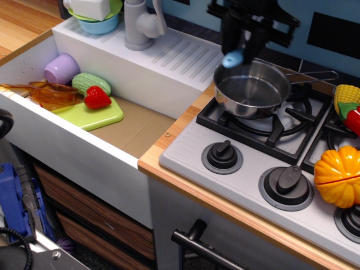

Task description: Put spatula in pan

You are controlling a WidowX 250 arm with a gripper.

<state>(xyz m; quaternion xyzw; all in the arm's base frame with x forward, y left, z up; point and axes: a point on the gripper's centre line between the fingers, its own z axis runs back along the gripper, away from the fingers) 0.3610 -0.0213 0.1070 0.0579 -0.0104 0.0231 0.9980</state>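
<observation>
White sink basin [84, 152] set in a light wooden countertop [169, 147]; to its right, a grey stove panel [191, 157]. Behind the basin, a dark tiled wall [253, 40]; below it, wood-grain drawer fronts [95, 216]. Beyond its far-left corner, more wooden countertop [22, 17].

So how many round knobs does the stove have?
3 show. One knob sits front left of the stove, a second knob to its right, and a third knob is cut off at the right edge. More may be hidden out of frame.
</observation>
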